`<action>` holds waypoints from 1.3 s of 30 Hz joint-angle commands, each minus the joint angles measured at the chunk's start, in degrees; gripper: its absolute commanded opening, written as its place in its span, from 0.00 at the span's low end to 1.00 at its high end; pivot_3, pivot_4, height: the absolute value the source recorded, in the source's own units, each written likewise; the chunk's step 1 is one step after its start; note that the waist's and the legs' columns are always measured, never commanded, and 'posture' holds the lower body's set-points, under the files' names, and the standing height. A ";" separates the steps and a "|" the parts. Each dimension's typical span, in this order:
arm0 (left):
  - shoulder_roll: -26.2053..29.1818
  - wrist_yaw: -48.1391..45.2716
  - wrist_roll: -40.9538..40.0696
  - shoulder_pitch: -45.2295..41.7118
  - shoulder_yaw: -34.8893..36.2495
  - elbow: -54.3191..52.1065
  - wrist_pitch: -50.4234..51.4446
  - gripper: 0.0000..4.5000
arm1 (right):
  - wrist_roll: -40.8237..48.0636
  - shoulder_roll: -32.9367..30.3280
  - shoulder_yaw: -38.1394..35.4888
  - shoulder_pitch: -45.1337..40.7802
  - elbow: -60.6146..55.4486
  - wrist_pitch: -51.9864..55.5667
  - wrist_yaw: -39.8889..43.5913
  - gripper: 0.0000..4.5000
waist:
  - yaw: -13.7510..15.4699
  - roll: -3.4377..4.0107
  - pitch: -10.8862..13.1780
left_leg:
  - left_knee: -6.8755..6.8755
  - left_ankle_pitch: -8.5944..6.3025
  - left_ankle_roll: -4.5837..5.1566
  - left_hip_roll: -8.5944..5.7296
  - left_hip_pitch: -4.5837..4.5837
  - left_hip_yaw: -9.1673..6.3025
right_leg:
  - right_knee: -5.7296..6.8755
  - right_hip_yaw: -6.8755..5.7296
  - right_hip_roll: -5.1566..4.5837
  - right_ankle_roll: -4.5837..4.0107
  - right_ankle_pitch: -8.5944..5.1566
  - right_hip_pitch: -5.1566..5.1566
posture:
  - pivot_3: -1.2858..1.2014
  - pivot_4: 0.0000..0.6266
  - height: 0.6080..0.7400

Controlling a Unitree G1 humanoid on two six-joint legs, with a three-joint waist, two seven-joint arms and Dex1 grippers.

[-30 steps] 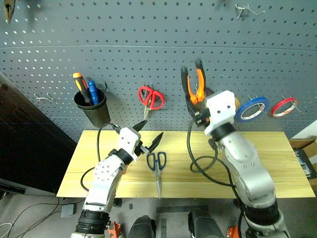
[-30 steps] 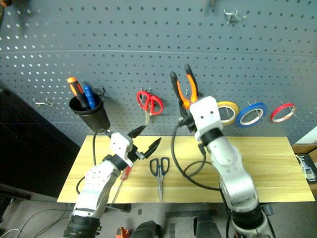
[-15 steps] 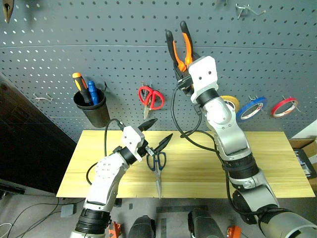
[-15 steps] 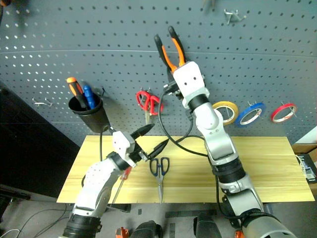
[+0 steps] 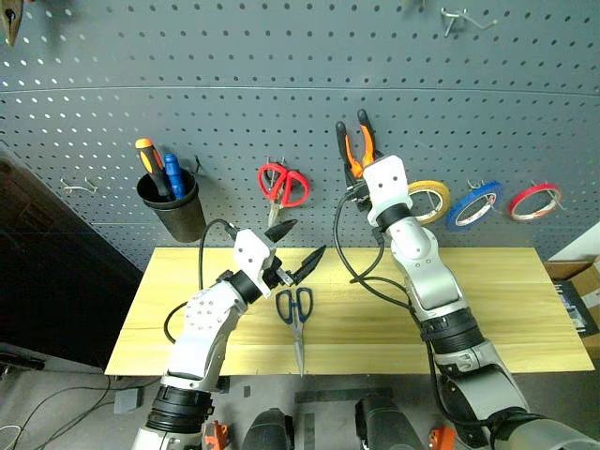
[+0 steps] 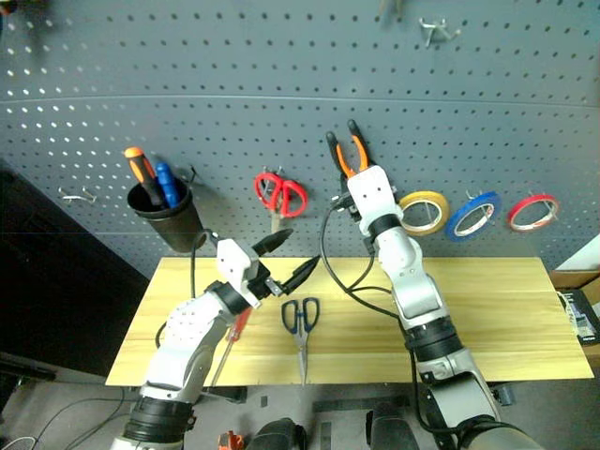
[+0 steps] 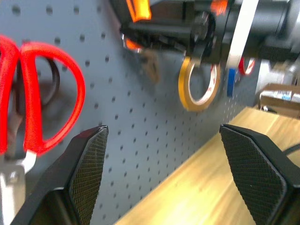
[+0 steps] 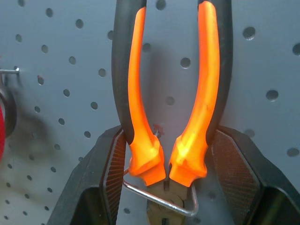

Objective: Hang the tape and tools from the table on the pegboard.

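My right gripper (image 8: 171, 154) is opening around the orange-and-black pliers (image 5: 354, 150), which sit handles-up against the pegboard (image 5: 281, 84). A wire hook (image 8: 159, 200) crosses just under the base of the handles. My left gripper (image 5: 302, 242) stands open and empty above the table (image 5: 506, 300), just over the blue-handled scissors (image 5: 296, 309) lying flat there. The red-handled screwdriver (image 6: 234, 328) lies on the table, partly hidden under my left arm. The blue tape (image 5: 476, 204) hangs on the pegboard to the right of the pliers.
Red-handled scissors (image 5: 284, 185), a yellow roll (image 5: 429, 200) and a red roll (image 5: 534, 200) hang on the board. A black cup (image 5: 173, 202) with screwdrivers hangs at the left. Bare hooks sit at the far left (image 5: 80, 185) and top right (image 5: 459, 17).
My right arm has stretched toward the board. It lifted the pliers high, then brought them down against the board near the yellow roll. The left gripper has hardly moved.
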 commanded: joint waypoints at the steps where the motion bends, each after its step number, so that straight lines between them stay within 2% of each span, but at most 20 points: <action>1: 0.69 0.72 0.87 -0.09 -1.15 -1.46 4.33 0.90 | 0.91 -0.01 -1.71 1.99 -5.39 6.71 1.03 0.77 | 0.26 -0.06 -0.18 | 0.00 0.00 0.00 0.00 0.00 -0.01 | -0.01 -0.01 0.00 0.00 0.00 0.02 | 0.50 0.24 1.00; 4: 1.17 1.26 1.34 0.32 -1.77 -2.44 7.98 0.90 | 1.68 -1.04 -1.36 4.05 -11.29 13.36 4.03 0.99 | 0.26 -0.07 -0.19 | 0.00 0.00 0.00 -0.02 0.00 -0.01 | -0.02 0.01 -0.01 0.00 0.00 0.03 | 0.50 0.24 1.00; 5: 1.37 1.62 1.51 0.44 -2.00 -2.83 9.61 0.90 | 2.15 -1.99 -1.00 5.42 -14.12 16.74 5.87 1.00 | 0.22 -0.07 -0.19 | 0.00 0.00 0.01 -0.03 0.00 -0.01 | -0.02 0.00 -0.01 0.00 0.00 0.02 | 0.50 0.24 1.00; 10: 2.29 4.25 3.94 0.76 -3.48 -4.24 16.88 0.90 | 7.46 -8.81 1.18 13.20 -28.27 31.83 16.61 1.00 | 0.31 -0.07 -0.19 | -0.02 -0.03 0.05 -0.06 -0.01 -0.05 | -0.06 -0.03 0.02 0.00 0.00 0.03 | 0.50 0.26 1.00; 15: 2.54 7.80 6.92 1.48 -5.91 -6.21 27.00 0.90 | 18.15 -12.84 -2.13 20.03 -40.96 44.60 24.38 1.00 | 0.26 -0.09 -0.17 | -0.01 -0.15 0.26 -0.09 0.01 -0.08 | -0.05 -0.01 0.03 0.00 0.00 0.05 | 0.50 0.29 1.00; 19: 1.16 11.45 7.91 2.96 -7.16 -7.33 37.50 0.90 | 26.94 -19.21 -3.86 23.58 -47.31 51.12 31.62 1.00 | 0.32 -0.13 -0.14 | -0.01 -0.16 0.30 -0.12 0.05 -0.18 | -0.08 -0.05 0.06 0.00 -0.01 0.13 | 0.50 0.31 1.00; 22: -0.74 15.30 8.45 4.16 -6.68 -7.69 45.85 0.90 | 30.04 -21.98 -4.08 23.30 -48.69 52.76 32.83 1.00 | 0.26 -0.20 -0.09 | 0.00 -0.17 0.31 -0.16 0.10 -0.20 | -0.08 -0.05 0.10 -0.02 -0.01 0.16 | 0.50 0.31 1.00; 29: -5.20 21.52 9.38 4.03 -6.79 -5.78 57.22 0.90 | 32.44 -21.99 -2.54 21.06 -48.65 54.22 30.40 1.00 | 0.34 -0.25 -0.07 | 0.01 -0.17 0.31 -0.15 0.12 -0.27 | -0.09 -0.06 0.13 -0.03 -0.01 0.19 | 0.49 0.31 1.00; 35: -11.33 25.80 10.09 1.28 -7.34 0.80 59.76 0.90 | 34.47 -23.55 -2.74 21.54 -49.62 54.47 30.04 1.00 | 0.98 -0.31 -0.03 | 0.00 -0.17 0.31 -0.15 0.08 -0.28 | -0.16 -0.07 0.06 -0.03 -0.01 0.20 | 0.48 0.33 1.00; 39: -13.17 27.21 10.82 -0.80 -7.43 4.71 59.69 0.90 | 35.82 -24.50 -3.12 21.69 -49.93 54.57 29.60 1.00 | 0.97 -0.32 -0.02 | 0.00 -0.17 0.31 -0.17 0.08 -0.28 | -0.17 -0.08 0.07 -0.03 -0.01 0.20 | 0.48 0.33 1.00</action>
